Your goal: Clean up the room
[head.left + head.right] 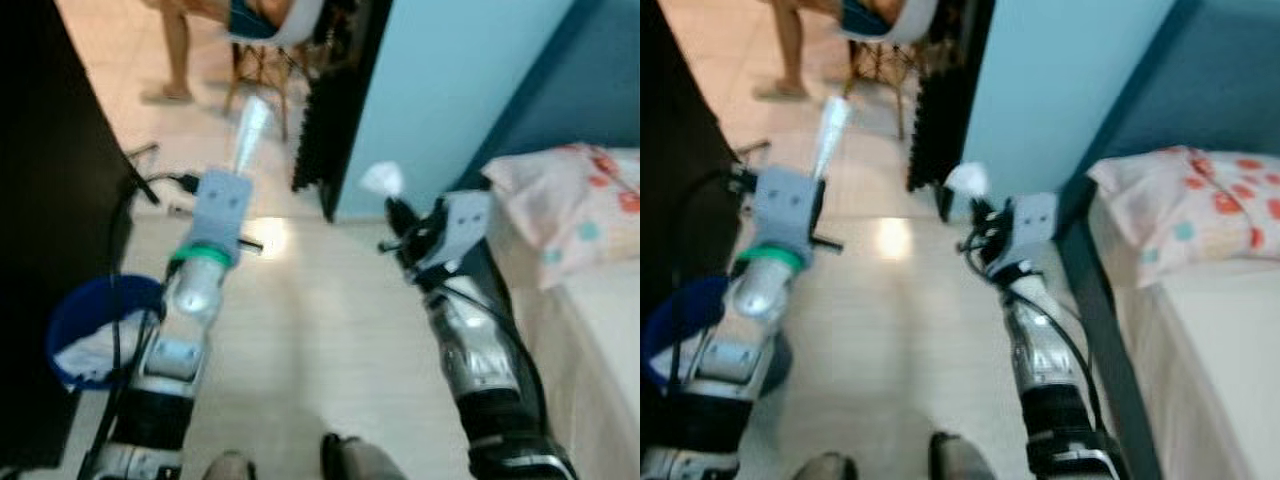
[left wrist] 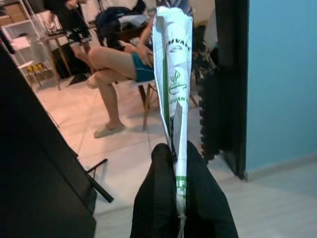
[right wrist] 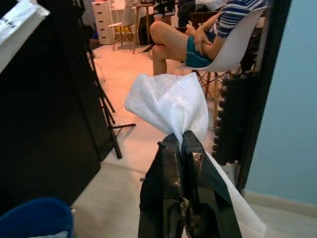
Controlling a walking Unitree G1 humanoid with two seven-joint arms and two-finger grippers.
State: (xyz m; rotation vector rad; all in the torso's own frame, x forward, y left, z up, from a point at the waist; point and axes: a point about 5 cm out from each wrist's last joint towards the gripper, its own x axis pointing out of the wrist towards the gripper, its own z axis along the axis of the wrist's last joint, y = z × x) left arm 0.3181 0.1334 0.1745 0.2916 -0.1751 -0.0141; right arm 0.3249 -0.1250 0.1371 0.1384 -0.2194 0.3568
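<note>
I've got the left gripper [image 2: 179, 198] pinching a folded wrapper [image 2: 172, 64] and the right gripper [image 3: 184, 163] clamping a white tissue [image 3: 171, 106], both held over the floor; next, prob swing to the blue bin [image 1: 75, 325] & drop.

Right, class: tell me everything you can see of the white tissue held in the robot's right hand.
The white tissue is a soft, crumpled sheet, paper-like with a fine dimpled texture. The right hand pinches it between its two black fingers, shut on its middle; one bunched end fans up above the fingertips, and another part trails down past the fingers. It hangs in the air above the pale floor, touching nothing else.
</note>
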